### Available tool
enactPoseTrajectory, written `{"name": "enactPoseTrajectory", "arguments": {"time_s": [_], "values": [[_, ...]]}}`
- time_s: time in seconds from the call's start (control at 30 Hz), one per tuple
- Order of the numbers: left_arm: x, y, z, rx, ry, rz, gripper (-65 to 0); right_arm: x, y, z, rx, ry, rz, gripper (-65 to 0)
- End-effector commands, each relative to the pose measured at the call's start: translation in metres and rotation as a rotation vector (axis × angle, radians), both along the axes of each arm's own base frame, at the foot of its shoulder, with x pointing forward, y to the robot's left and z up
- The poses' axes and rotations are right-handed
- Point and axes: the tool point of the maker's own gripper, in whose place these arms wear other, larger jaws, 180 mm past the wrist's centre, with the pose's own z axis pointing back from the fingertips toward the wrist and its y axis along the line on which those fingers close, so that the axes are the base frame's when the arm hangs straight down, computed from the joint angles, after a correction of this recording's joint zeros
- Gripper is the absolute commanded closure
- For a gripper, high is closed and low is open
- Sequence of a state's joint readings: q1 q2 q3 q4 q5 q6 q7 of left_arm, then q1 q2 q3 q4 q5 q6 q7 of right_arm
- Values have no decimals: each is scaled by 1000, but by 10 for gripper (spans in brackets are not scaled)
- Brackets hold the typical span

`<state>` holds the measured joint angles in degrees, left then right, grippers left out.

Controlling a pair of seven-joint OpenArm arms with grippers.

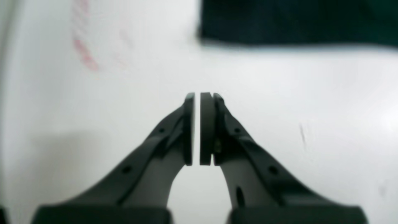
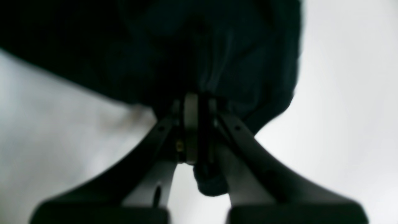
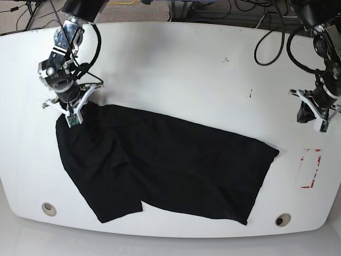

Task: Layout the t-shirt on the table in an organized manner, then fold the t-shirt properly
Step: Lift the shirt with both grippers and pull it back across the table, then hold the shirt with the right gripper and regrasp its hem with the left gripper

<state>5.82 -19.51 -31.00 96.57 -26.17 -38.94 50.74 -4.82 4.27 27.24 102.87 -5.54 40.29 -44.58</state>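
In the left wrist view the left gripper [image 1: 197, 97] fills the foreground with its two pads drawn together, only a thin bright slit between them and nothing caught there; beyond the tips lies bare white table [image 1: 279, 109], then a faint red tape mark [image 1: 85, 54] toward the far left, and farthest off a straight dark edge of the t-shirt [image 1: 295, 21], well apart from the fingers. The right wrist view gives what that one cannot: the right gripper [image 2: 199, 102] is clamped on a bunch of black cloth, a small fold of the t-shirt [image 2: 211, 183] hanging out below the pads near the camera, and the rest of the fabric spreading beyond the tips; pale tabletop shows on both sides. Only the base view shows the whole layout: near the front edge sit two round grommet holes [image 3: 49, 208]; the t-shirt [image 3: 170, 170] lies spread diagonally across the middle of the table [image 3: 176, 64], rumpled and partly doubled over at its left end; the right gripper [image 3: 71, 114] pinches its upper left corner, while the left gripper [image 3: 319, 118] stands empty just above the red tape rectangle [image 3: 311, 168], apart from the cloth.
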Motion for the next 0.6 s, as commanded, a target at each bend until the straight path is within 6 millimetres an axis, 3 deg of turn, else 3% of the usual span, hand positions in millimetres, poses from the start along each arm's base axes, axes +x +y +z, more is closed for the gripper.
{"name": "enactPoseTrajectory", "arguments": {"time_s": [0.0,0.13,0.3,0.47,0.57], "values": [[-2,7,3,-5,-26,6,-4,1,1,7,8,-42,6,0],[-9,9,-10,-25,2,18,-4,-14,2,-5,12,-2,5,0],[-6,10,-6,-25,-10,19,-4,-17,2,-7,12,7,5,0],[28,10,24,-26,-104,22,-6,-16,2,-6,12,1,6,0],[47,9,28,-62,-123,29,-38,-14,2,-5,12,-4,6,0]]}}
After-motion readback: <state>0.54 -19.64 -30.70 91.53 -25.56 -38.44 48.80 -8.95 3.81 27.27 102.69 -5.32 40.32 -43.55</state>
